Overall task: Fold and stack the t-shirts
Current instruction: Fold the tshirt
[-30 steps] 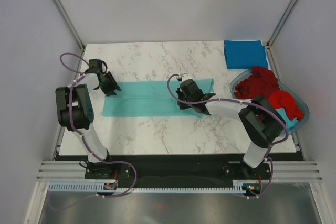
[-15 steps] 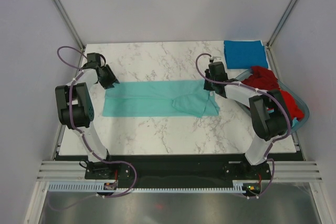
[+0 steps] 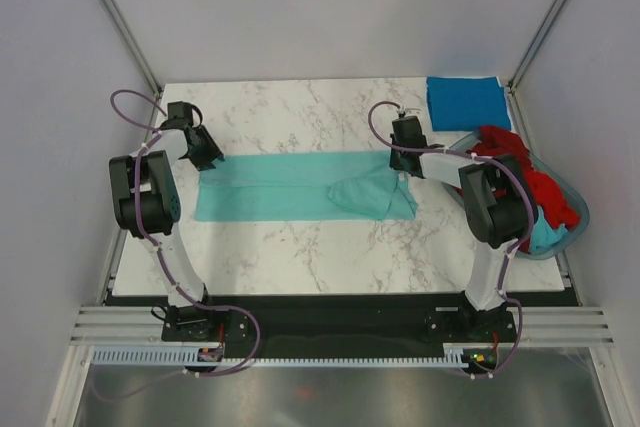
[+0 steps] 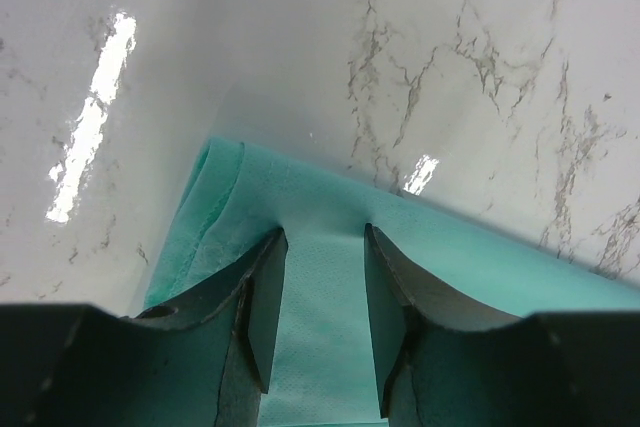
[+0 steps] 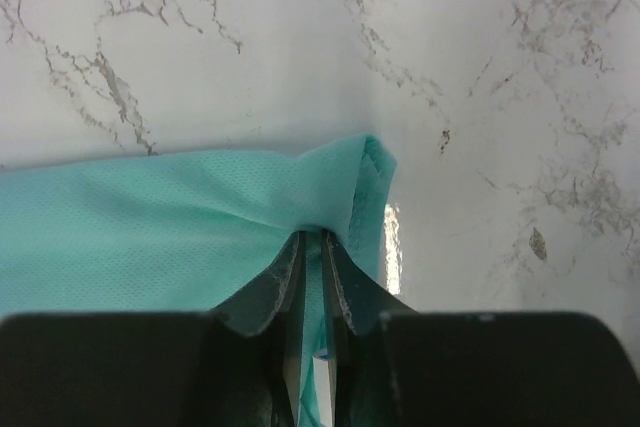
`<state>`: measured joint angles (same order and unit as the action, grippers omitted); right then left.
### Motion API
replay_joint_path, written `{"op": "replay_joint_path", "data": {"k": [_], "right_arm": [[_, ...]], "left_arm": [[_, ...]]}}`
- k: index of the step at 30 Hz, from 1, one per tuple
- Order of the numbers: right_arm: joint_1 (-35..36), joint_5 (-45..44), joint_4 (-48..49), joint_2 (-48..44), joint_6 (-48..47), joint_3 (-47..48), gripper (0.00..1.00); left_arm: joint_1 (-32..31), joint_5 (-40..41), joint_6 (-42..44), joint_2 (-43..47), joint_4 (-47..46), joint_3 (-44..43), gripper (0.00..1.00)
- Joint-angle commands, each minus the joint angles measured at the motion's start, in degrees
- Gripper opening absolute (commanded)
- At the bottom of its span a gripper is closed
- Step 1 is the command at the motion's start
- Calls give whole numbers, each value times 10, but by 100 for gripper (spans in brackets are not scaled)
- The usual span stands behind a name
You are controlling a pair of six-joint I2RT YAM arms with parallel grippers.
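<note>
A light teal t-shirt lies as a long strip across the marble table, with a loose flap rumpled near its right end. My right gripper is at the strip's far right corner. In the right wrist view it is shut on a bunched fold of teal t-shirt. My left gripper stands at the far left corner. In the left wrist view its jaws are apart, with flat teal t-shirt showing between them. A blue t-shirt lies folded at the far right corner of the table.
Red t-shirts are heaped in a translucent oval basket at the table's right edge, close behind the right arm. Grey walls and metal posts stand along the left, right and back sides.
The right gripper has gone from the middle of the teal t-shirt to its far right corner, carrying cloth with it and spreading the right end. The left gripper has shifted slightly farther back.
</note>
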<state>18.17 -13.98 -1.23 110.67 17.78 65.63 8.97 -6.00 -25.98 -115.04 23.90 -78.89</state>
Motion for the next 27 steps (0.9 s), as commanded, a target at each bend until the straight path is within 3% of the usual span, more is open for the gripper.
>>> {"op": "replay_joint_path", "data": {"k": [1, 8, 12, 17, 24, 27], "right_arm": [[-2, -56, -47, 29, 18, 27, 19], [-3, -29, -50, 20, 18, 49, 25], [2, 12, -84, -4, 44, 101, 30], [22, -18, -184, -18, 199, 142, 27], [60, -14, -194, -58, 362, 88, 23], [76, -14, -182, -82, 404, 62, 24]], "left_arm": [[8, 71, -6, -26, 15, 1, 46], [8, 30, 0, 5, 19, -12, 46], [8, -23, 2, 70, 21, -14, 47], [-9, -57, 17, 162, 25, 5, 47], [-34, -75, 31, 285, 26, 94, 48], [-34, -132, 29, 302, 26, 116, 48]]}}
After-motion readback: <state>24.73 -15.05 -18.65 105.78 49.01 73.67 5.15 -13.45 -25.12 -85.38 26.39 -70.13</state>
